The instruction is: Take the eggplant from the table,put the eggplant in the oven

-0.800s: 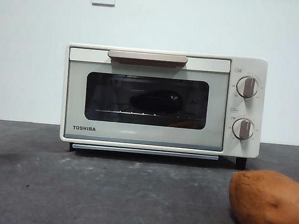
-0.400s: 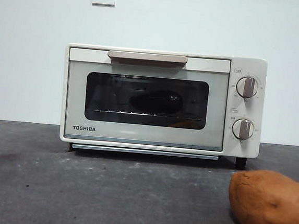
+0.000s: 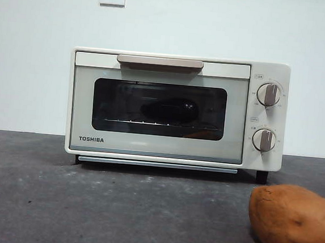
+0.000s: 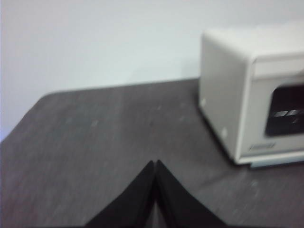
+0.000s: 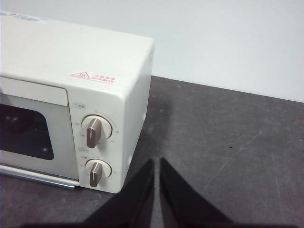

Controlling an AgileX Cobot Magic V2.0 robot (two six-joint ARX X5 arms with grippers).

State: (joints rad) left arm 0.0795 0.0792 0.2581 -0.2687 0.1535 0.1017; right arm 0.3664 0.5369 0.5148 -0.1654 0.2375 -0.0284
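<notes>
Eggplant inside the closed oven
It lies on the rack behind the glass. The left gripper and right gripper are both closed, empty, above the surface.

a bare test bench: grey table, blank white wall.

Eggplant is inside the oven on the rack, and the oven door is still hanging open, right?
Not quite. The eggplant does lie on the rack inside the oven, but the door is shut, as the front view shows through its glass.
</notes>
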